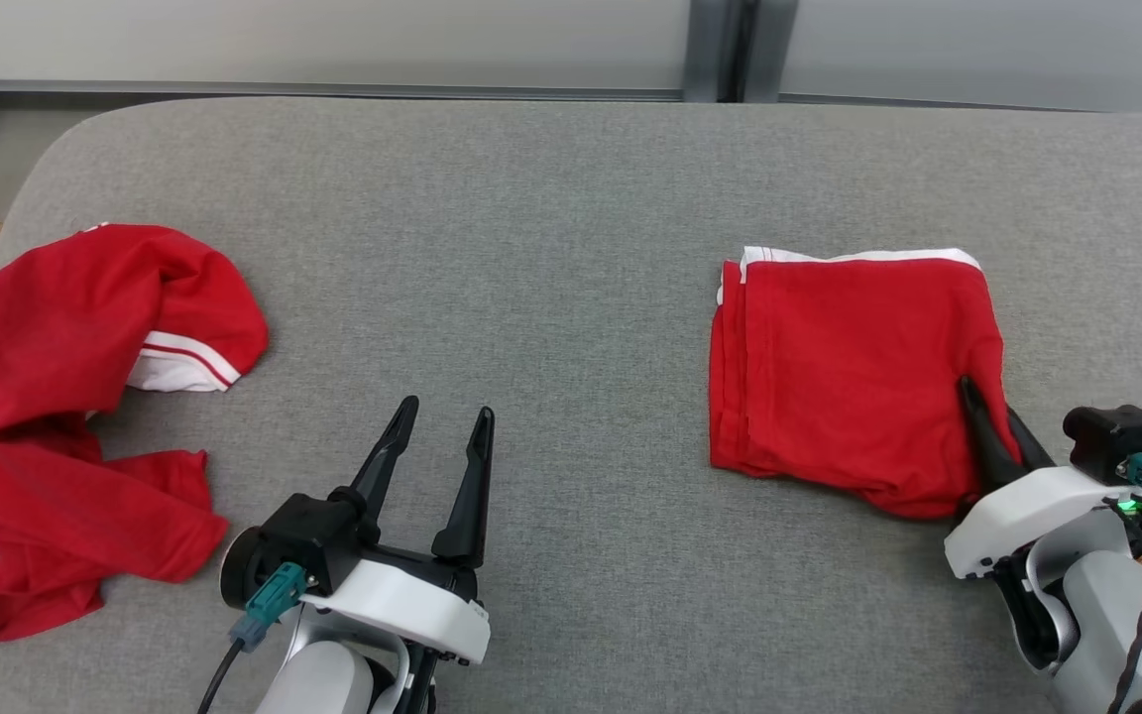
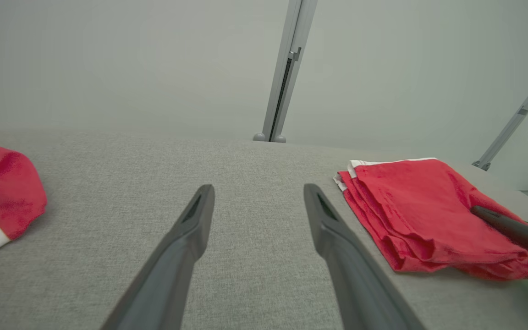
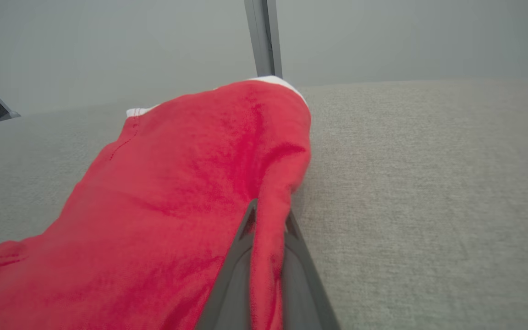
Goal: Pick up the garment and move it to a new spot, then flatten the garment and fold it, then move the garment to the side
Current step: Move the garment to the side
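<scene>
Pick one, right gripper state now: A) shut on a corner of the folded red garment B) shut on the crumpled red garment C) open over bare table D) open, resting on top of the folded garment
A: in the right wrist view the right gripper has a ridge of the folded red garment pinched between its two fingers, at the garment's near right corner.

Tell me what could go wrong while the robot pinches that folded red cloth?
1. The right gripper pinches just one near corner of the folded garment, so pulling it sideways might drag the top layers and undo the fold.
2. The pinch looks thin, so the cloth could slip out.
3. The left gripper is open and apart from it, so the other side has no support.
</scene>
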Available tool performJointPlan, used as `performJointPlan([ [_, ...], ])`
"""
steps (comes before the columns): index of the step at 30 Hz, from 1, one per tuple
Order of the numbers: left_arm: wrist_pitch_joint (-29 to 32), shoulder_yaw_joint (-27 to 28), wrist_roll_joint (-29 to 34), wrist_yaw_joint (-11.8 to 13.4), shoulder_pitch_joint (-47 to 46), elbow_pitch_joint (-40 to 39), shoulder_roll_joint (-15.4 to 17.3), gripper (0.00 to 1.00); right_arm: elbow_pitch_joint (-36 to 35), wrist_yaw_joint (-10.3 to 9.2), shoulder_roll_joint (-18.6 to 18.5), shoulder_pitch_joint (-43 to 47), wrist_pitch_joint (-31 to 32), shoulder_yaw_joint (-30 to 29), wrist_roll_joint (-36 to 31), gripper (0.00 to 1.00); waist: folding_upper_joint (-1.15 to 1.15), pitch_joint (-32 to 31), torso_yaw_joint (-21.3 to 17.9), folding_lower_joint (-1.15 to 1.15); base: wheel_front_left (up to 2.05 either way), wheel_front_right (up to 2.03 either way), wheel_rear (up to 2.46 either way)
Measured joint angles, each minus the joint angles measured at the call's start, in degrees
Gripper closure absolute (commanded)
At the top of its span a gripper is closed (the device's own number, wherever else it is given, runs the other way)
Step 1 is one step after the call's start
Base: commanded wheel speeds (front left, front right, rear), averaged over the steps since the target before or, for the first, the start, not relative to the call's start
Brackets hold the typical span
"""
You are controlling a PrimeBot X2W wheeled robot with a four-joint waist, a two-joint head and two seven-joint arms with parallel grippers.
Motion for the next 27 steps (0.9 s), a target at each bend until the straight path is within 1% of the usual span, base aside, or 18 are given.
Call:
performJointPlan([
  [6,0.0,-0.41,0.51,-0.41,-0.29,-0.64,0.01,0.0,-0.05,-0.01,-3.32,-2.77,-1.58,2.91,-4.35,1.0,0.0,-0.15,-3.03,0.0,0.0,0.0,0.0],
  [10,0.0,-1.15,1.38,-0.67,-1.68,-1.34,0.0,0.0,-0.18,0.0,-6.61,-5.2,-1.68,6.32,-6.89,1.0,0.0,0.54,-5.62,0.0,0.0,0.0,0.0],
  [15,-0.01,-1.87,2.81,-1.13,-4.06,-2.43,-0.02,0.0,-0.19,0.0,-12.0,-8.96,-1.15,10.59,-7.67,1.0,0.0,2.65,-8.84,0.0,0.0,0.0,0.0],
  [20,0.0,-2.35,4.36,-1.68,-7.11,-3.05,0.01,0.0,0.6,0.01,-18.12,-13.05,-1.02,14.38,-7.64,1.0,0.0,6.25,-11.56,0.0,0.0,0.0,0.0],
  [24,0.0,-3.27,5.23,-2.31,-9.64,-3.02,-0.04,0.0,3.07,0.01,-23.54,-15.61,-1.16,15.34,-6.79,1.0,0.0,9.56,-13.1,0.0,0.0,0.0,0.0],
  [27,0.0,-3.41,5.87,-2.45,-11.11,-3.19,-0.02,0.0,4.58,0.01,-26.73,-17.85,-1.52,16.1,-6.9,1.0,0.0,11.91,-13.9,0.0,0.0,0.0,0.0],
])
